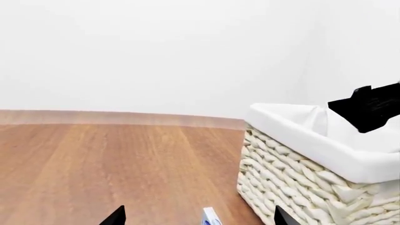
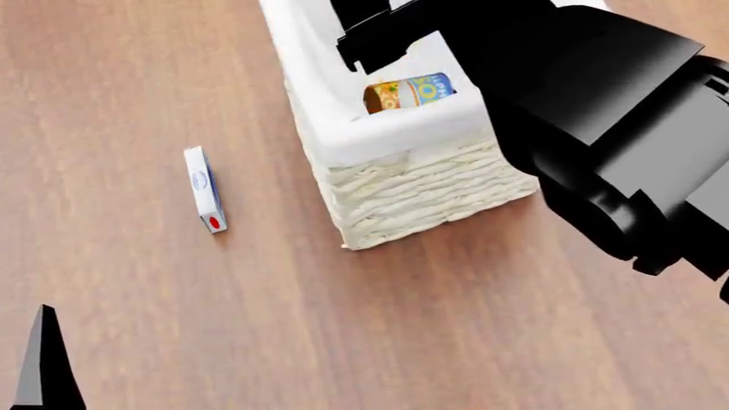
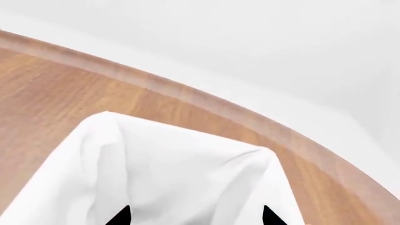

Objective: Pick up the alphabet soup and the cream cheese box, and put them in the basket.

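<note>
Right hand mostly cropped, over basket

A bare simulated room rather than a furnished home or kitchen: a smooth wood-grain floor fills the head view from edge to edge, and in the left wrist view it runs back to a plain white wall across the upper half of the frame, with a pale strip along the join. The only household touches are a woven wicker basket at upper centre of the head view and small grocery packages
</note>
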You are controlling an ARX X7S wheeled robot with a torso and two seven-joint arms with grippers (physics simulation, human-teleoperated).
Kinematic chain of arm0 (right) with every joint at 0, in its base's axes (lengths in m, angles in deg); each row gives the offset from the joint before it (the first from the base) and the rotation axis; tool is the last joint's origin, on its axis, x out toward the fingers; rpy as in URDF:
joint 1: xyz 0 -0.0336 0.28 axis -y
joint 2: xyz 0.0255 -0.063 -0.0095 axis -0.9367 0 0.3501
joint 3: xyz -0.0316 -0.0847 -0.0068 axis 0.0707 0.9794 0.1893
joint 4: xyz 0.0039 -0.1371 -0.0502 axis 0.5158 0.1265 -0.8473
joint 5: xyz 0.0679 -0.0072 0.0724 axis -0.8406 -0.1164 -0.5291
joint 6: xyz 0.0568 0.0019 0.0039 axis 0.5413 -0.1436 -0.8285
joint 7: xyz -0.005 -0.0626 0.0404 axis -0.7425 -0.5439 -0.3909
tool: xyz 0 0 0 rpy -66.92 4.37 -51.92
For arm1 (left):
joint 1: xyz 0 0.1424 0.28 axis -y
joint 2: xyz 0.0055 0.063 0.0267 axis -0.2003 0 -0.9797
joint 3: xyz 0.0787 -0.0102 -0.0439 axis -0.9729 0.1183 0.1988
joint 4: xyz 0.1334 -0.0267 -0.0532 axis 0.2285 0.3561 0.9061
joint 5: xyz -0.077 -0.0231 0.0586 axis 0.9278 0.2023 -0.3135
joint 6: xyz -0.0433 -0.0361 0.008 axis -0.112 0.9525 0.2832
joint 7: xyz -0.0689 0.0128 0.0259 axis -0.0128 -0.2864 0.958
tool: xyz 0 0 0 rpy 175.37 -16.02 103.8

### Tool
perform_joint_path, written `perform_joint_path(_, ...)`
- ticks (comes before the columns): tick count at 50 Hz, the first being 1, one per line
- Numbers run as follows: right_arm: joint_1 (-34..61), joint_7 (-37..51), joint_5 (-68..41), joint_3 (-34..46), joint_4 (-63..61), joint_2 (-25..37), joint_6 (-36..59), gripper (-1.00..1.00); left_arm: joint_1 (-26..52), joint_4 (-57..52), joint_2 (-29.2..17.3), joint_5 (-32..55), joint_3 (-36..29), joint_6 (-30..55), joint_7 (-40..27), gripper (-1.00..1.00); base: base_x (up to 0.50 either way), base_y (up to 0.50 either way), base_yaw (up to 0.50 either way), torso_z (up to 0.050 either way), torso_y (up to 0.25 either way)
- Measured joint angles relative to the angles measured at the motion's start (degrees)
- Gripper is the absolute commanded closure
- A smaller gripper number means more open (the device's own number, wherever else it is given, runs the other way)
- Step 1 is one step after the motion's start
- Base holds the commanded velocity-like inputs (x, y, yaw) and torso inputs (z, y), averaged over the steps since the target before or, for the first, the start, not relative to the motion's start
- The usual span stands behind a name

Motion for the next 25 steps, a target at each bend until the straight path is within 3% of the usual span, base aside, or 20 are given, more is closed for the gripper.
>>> perform_joint_path(10,1.3,6.0,2.3,-1.4,-9.6,5.1,-2.5,-1.00,0.3,0.2,-0.1,0.1,-0.2,0.0,0.0,-1.00,0.00,0.00,0.00,0.000,0.000)
perform_joint_path(25,-2.5,22.0,11.7,-2.4,-36.3,20.4,-11.0,-1.00,0.6,-0.1,-0.2,-0.1,-0.8,0.2,0.0,-1.00,0.00,0.00,0.00,0.000,0.000)
